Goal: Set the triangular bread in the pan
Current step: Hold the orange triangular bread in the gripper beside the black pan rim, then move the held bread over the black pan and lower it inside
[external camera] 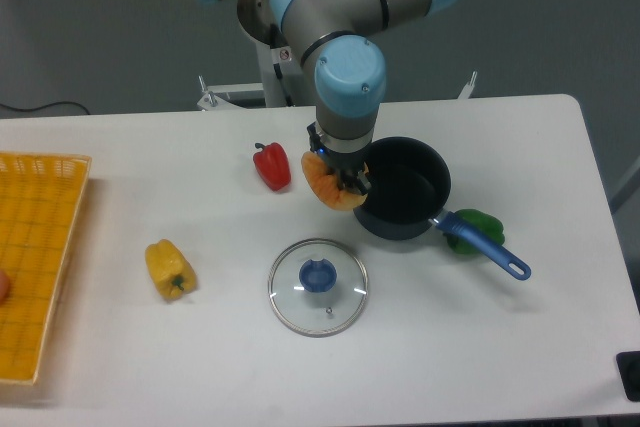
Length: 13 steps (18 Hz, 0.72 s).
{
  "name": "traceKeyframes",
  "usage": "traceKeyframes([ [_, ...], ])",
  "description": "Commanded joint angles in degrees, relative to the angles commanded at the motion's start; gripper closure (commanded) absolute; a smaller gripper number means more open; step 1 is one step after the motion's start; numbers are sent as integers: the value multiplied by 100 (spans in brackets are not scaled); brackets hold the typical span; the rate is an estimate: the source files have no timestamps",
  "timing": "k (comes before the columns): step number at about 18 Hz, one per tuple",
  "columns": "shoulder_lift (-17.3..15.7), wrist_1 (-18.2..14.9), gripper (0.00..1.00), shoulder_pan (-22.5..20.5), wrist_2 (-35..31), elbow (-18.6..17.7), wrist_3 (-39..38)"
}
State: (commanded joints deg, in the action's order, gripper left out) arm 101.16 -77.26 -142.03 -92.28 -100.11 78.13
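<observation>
While the claw (347, 179) is clamped on the golden orange-brown wedge of toy bread (328, 183), the bread hangs well above the white table (150, 347), at the left rim of the small, deep, dark blue-black saucepan (405, 202) with its bright blue straight handle, not yet over the opening. The step in hand appears to be the carry across. To do it well, the arm should stay high enough that the bread's rounded lower edge passes over the near rim, then travel right until the wedge sits above the middle of the pan. Only there should it descend and let go, low inside the walls so the bread cannot bounce out. A nudge against the rim could shove the light pan toward the green pepper (480, 219) beside its handle. The red pepper (271, 166) and the round glass lid with a blue knob (318, 286) lie apart from this path.
</observation>
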Motion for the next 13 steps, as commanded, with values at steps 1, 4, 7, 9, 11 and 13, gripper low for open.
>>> traceKeyframes([
  [1,9,0,72,-26,-70,0,122],
  [4,0,9,72,-228,-220,52,404],
  [7,18,0,72,-421,-264,18,667],
  [9,26,9,72,-562,-386,-9,905],
  [11,44,9,71,-694,-431,-9,993],
  [13,105,17,70,-773,-510,-44,1195],
])
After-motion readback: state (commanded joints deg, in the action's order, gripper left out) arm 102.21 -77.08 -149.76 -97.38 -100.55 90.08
